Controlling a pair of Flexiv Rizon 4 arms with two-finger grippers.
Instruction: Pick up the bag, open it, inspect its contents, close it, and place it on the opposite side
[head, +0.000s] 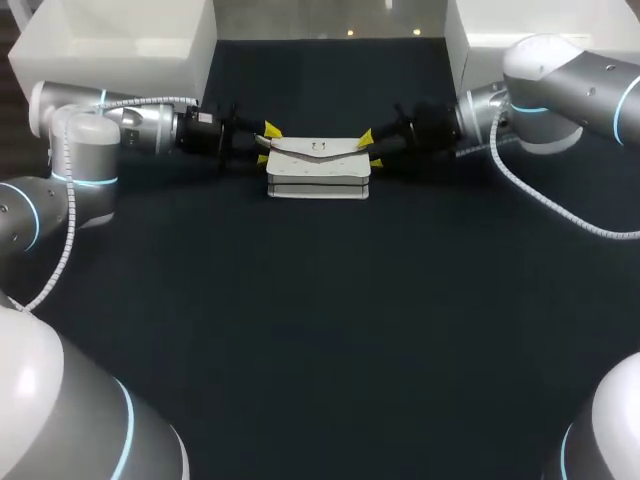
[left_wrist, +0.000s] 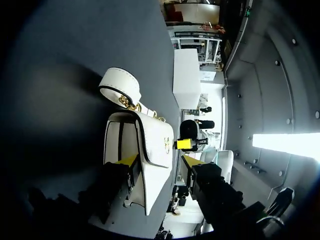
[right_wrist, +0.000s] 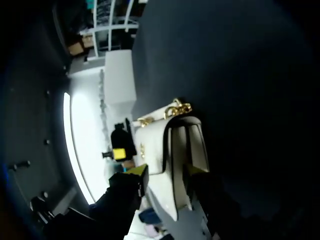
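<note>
Head view: white bag (head: 318, 172) stands at table's (head: 320, 330) far middle | left gripper (head: 266, 145) at its left end, fingers apart, astride that end | right gripper (head: 370, 148) at its right end, fingers likewise apart | chain strap lies behind the bag.

Surfaces and finishes.
Smooth, faintly glossy leather-look on small white boxy handbag (head: 318, 172); polished metal in its gold chain links (left_wrist: 124, 102). Matt, cloth-like on dark table cover (head: 320, 330); glossy hard shell on silver-grey robot arm casing (head: 85, 145).

left pincer (head: 266, 145), right pincer (head: 370, 148) flank bag (head: 318, 180)
</note>
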